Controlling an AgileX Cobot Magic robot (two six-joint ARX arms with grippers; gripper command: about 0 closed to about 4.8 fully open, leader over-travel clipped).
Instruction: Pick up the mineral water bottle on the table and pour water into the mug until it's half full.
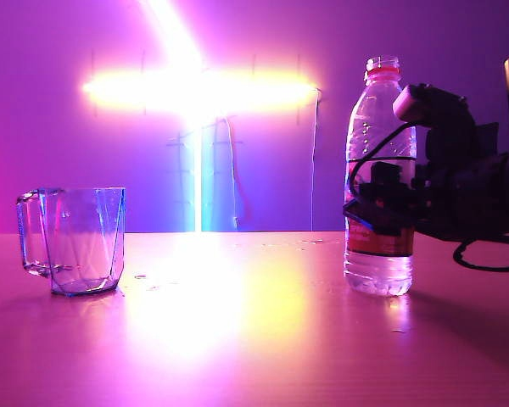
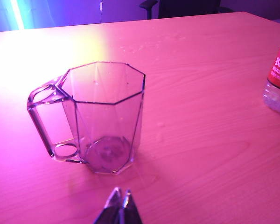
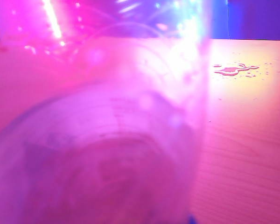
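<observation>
Mug (image 1: 75, 240) on bench (image 1: 254, 339), left side; mineral water bottle (image 1: 378, 127) upright far right. Right gripper (image 1: 382, 208) at bottle's mid. Left gripper (image 2: 120, 201) near mug.

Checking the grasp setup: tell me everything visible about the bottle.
The bottle is tall clear plastic with an open mouth, a red neck ring and a red-and-white label. It stands upright on the table, to the right, well apart from the mug. The right gripper is at its label height, covering part of it; a firm grip can't be confirmed. Its upper part is empty.
</observation>
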